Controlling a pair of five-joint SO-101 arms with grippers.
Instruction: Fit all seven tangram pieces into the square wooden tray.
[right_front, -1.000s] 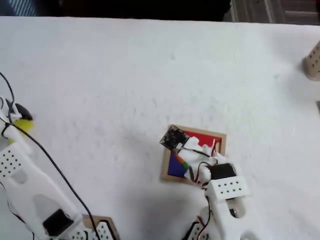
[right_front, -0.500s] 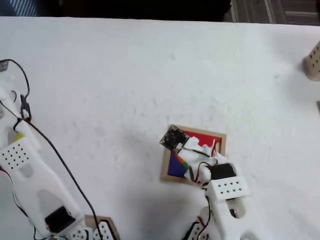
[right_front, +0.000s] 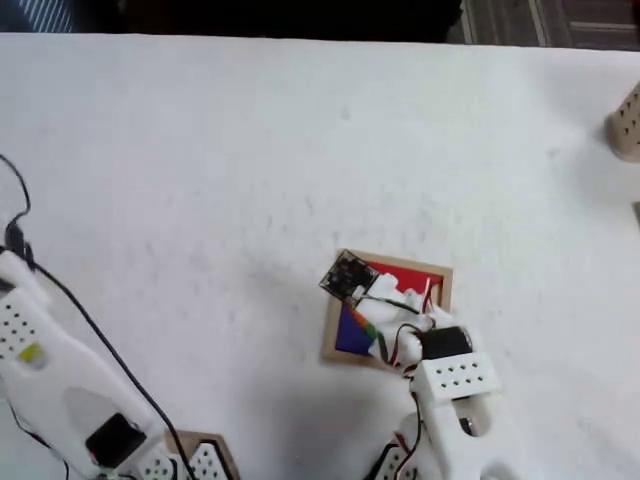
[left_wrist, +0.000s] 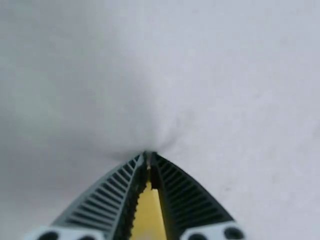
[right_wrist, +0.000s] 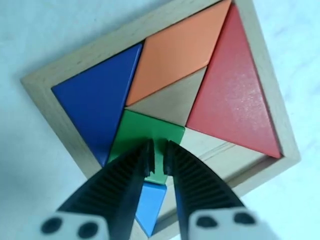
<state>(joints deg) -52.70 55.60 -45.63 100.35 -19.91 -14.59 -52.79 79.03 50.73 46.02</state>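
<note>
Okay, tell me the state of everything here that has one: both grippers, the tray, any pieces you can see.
Square wooden tray, partly filled, gaps bare.
Green square, seated flat.
Right gripper, shut, just above it.
Left gripper, shut on yellow piece.

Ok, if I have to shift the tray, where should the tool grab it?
Probably the tray rim where it borders the bare floor beside the red triangle, coming straight down to straddle it. That stretch alone seems to leave room inside the wall; along the other sides the pieces lie flush against it.
</note>
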